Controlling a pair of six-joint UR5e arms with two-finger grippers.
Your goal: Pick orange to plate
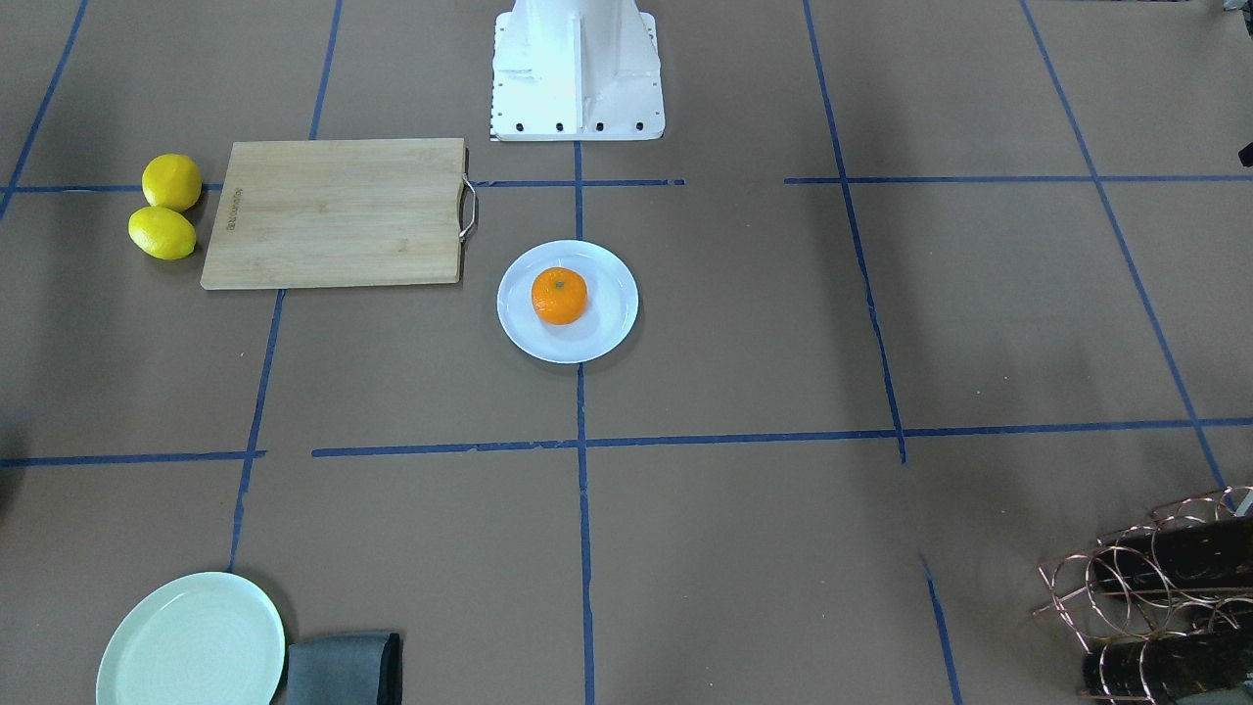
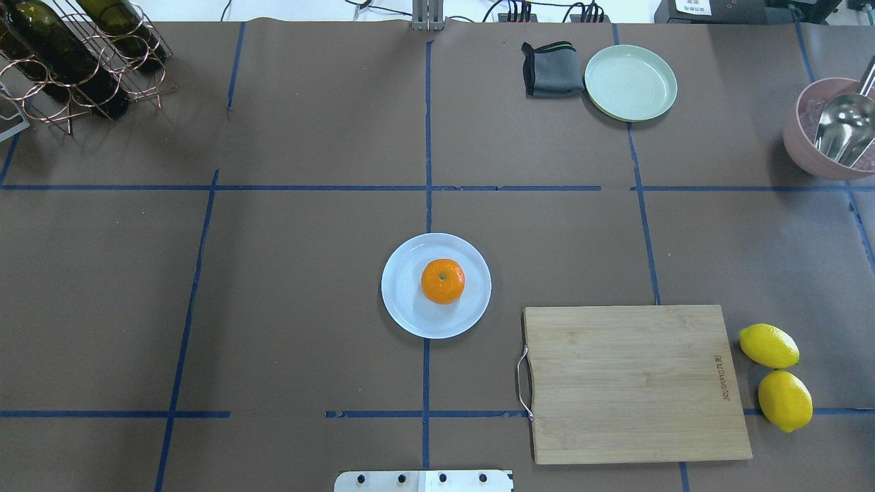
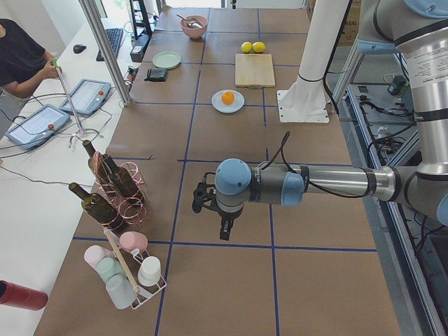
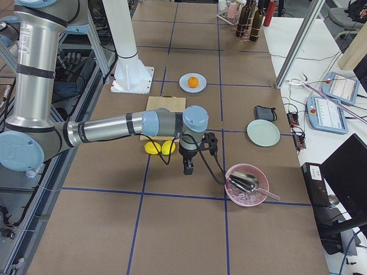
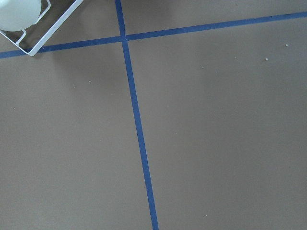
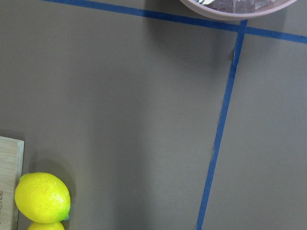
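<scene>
Orange (image 2: 443, 281) sits stem-up on white plate (image 2: 409, 313) mid-worktop (image 2: 287, 287), cutting board (image 2: 636, 383) near it, left claw (image 3: 225, 233) and right claw (image 4: 187, 168) well apart from it, spread or pressed together: can't tell.

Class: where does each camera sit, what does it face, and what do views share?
Front-facing: across table, faces robot; base shows.
Overhead: above table, looking down; base edge.
Exterior left: table's left end; left arm.
Exterior right: table's right end; right arm.
Left wrist: faces table; no body.
Right wrist: faces lemon; no body.
Shared: orange on plate, exterior views.
</scene>
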